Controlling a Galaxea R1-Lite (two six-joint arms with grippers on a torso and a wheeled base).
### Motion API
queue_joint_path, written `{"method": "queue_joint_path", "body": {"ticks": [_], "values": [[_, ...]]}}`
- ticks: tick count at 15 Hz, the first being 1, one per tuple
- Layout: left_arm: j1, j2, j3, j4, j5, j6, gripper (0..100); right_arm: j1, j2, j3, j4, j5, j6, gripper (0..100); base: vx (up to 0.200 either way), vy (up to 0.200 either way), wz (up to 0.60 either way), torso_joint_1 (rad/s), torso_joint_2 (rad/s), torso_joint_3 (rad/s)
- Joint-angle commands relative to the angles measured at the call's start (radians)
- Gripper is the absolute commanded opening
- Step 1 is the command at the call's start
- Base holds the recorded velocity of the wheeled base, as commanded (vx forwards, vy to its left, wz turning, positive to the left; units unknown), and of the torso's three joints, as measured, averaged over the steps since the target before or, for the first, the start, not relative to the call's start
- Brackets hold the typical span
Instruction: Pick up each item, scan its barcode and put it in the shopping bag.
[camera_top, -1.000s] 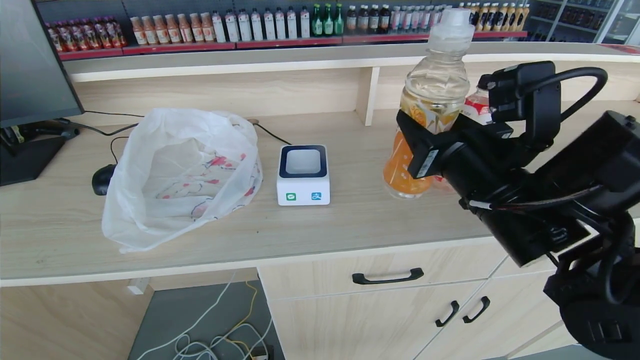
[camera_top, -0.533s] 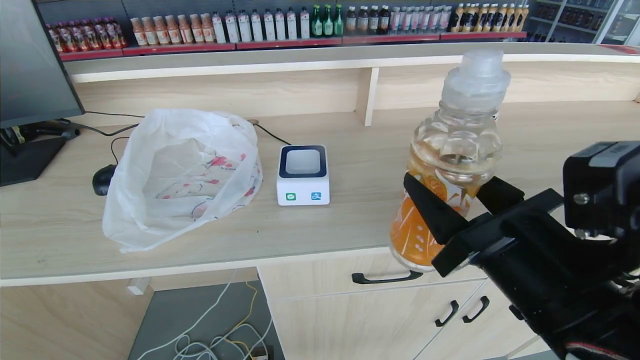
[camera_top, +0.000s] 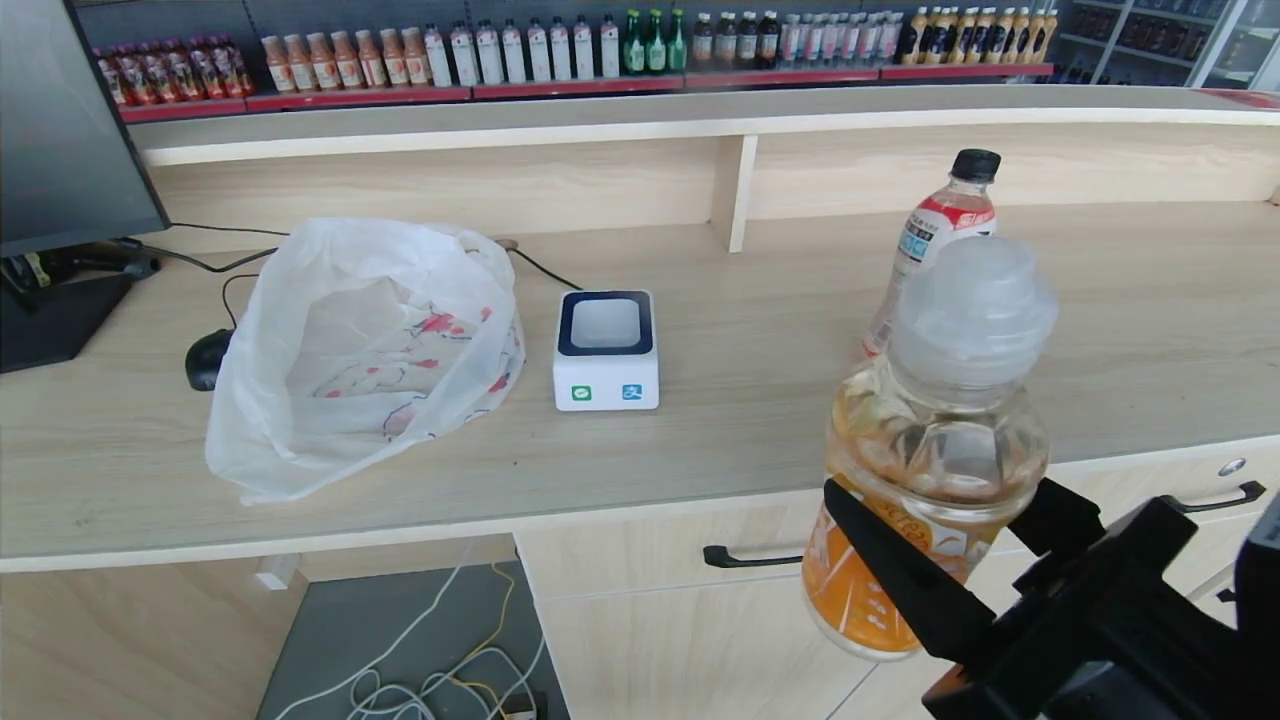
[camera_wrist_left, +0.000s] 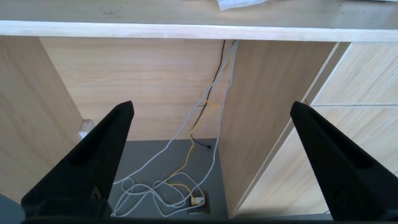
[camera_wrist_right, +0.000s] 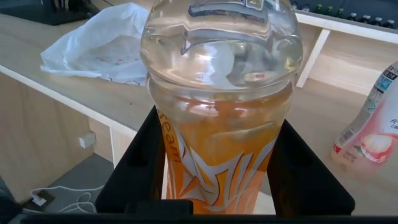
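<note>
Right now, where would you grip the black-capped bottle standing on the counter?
Probably the black-capped bottle by its labelled middle, from the front, coming in level: it stands on the counter, its round body narrows toward the cap, and a raised back panel sits behind.

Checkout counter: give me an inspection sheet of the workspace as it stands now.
Surface: light wooden counter, no spills seen.
Job's things: orange drink bottle held upright, clear of the counter; black-capped bottle standing on the counter at the right; white shopping bag open at the left; scanner box beside the bag.
Clutter: mouse and monitor at the far left.
Pincers: right pincer shut on the orange drink bottle; left pincer open, empty, raised in front of the counter.
Cables: one cable on the counter behind the bag; loose cables on the floor below.
Surroundings: shelf of bottles behind; drawers under the counter.
</note>
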Motion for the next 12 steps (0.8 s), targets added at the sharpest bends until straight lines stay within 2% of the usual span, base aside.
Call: {"method": "queue_joint_path", "body": {"ticks": [1, 5, 7, 12], "values": [[0.0, 0.0, 0.0, 0.0, 0.0, 0.0, 100, 0.016, -0.007, 0.009, -0.001, 0.001, 0.0, 0, 0.0, 0.0, 0.0, 0.0, 0.0, 0.0], [0.0, 0.0, 0.0, 0.0, 0.0, 0.0, 100, 0.018, 0.01, -0.002, -0.001, -0.033, -0.024, 0, 0.0, 0.0, 0.0, 0.0, 0.0, 0.0], [0.0, 0.0, 0.0, 0.0, 0.0, 0.0, 100, 0.052, 0.025, -0.005, -0.001, -0.033, -0.035, 0, 0.0, 0.0, 0.0, 0.0, 0.0, 0.0], [0.0, 0.0, 0.0, 0.0, 0.0, -0.001, 100, 0.073, 0.053, 0.042, -0.001, -0.035, -0.081, 0, 0.0, 0.0, 0.0, 0.0, 0.0, 0.0]]}}
